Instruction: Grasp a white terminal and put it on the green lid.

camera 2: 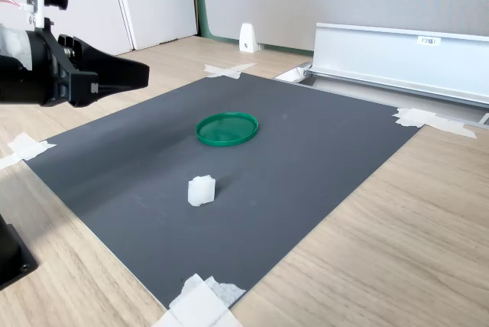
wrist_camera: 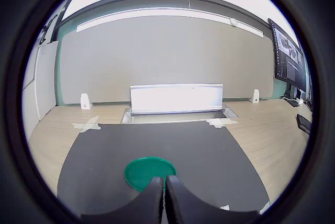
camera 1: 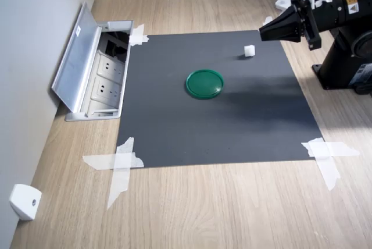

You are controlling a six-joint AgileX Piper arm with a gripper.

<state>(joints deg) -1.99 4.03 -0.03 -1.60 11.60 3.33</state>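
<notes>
White plastic cube-like terminal [camera 2: 202,190] sits on the dark mat near the round green lid [camera 2: 226,128], below the raised, empty gripper [camera 2: 141,73], jaws closed together.

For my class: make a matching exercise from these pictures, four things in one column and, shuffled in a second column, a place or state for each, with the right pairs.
Things
1. white terminal
2. green lid
3. gripper
4. socket box cover

Places or states
A. shut, in the air above the mat
B. flipped open against the wall
C. lying flat near the middle of the dark mat
D. standing alone on the mat, apart from the disc

Pairs: 1-D, 2-C, 3-A, 4-B
</notes>
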